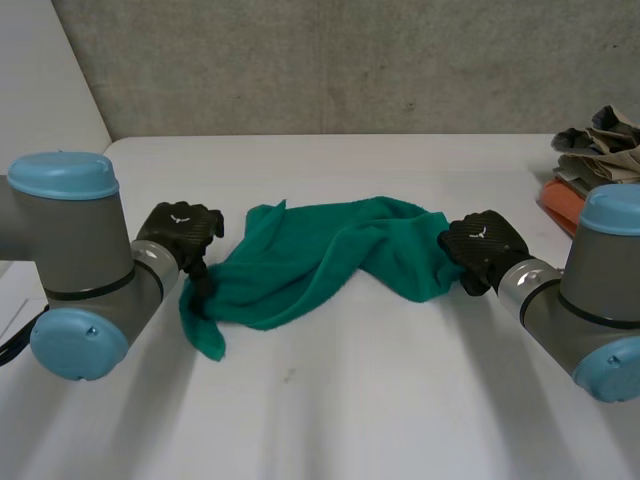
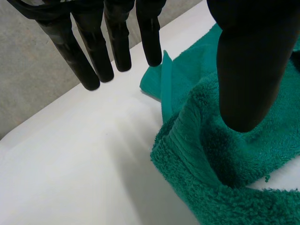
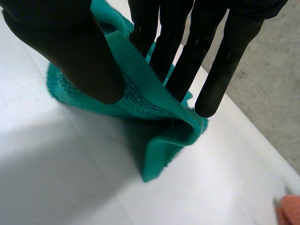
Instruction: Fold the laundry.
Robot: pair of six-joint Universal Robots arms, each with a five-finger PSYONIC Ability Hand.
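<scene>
I'm looking at a green towel (image 1: 330, 260) lying crumpled in the middle of the white table (image 1: 380, 400), stretched out between the two hands. The left hand (image 1: 180, 232) is sitting at the towel's left end. In its wrist view I'm seeing its fingers (image 2: 93, 51) hanging straight and spread over bare table, clear of the cloth, while the thumb (image 2: 246, 70) is hovering over a bunched fold, so this hand is gripping nothing. The right hand (image 1: 483, 245) is sitting at the towel's right end. In its wrist view the thumb (image 3: 70, 51) and the straight fingers (image 3: 187, 61) are pinching a folded edge between them. That edge is hanging raised off the table, with a corner drooping below the fingertips. A pile of other clothes (image 1: 600, 145) is lying at the far right of the table, well apart from the towel.
</scene>
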